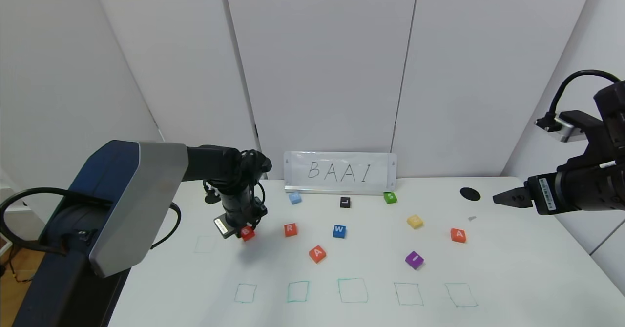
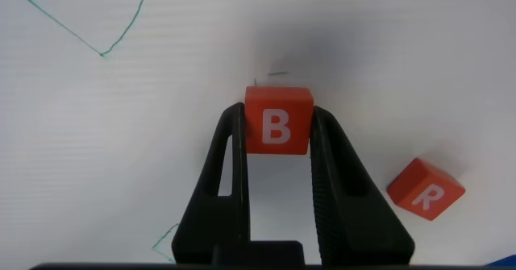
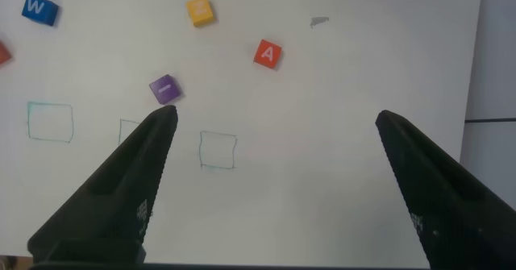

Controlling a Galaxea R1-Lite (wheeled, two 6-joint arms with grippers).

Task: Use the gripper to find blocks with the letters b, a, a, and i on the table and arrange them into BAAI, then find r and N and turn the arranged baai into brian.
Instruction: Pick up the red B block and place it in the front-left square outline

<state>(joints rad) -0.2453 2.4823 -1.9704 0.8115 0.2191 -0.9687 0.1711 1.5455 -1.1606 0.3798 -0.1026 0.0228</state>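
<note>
We see the B block (image 2: 277, 122), orange-red, clamped between the left gripper (image 2: 278, 145) jaws at the left side of the surface (image 1: 512, 278). Jaws closed down to the block's width, one finger (image 2: 230, 153) flat on each side face. In the left wrist view the white B faces the camera and reads upright, top of the letter away from the gripper body. Block is square, so no long axis to call. We cannot tell whether it is touching the surface or just above it.

The R block (image 1: 290, 229) lies just beside it toward the centre, apart, sitting tilted in the left wrist view. Blue W block (image 1: 339, 231) next along the same row. One A block (image 1: 317, 254) nearer the robot, rotated a bit. Purple I block (image 1: 414, 259) further right, also rotated, its letter bar lying roughly sideways in the head view. Second A block (image 1: 458, 235) right of that, letter upright to us.

Right gripper (image 3: 274, 181) hangs above the right side of the surface, jaws spread wide, gripping nothing, well apart from every block.

Yellow block (image 1: 415, 221), letter unreadable. At the back a sign (image 1: 340, 172) reads BAAI. Five green squares (image 1: 352, 290) drawn in a row near the front edge.
</note>
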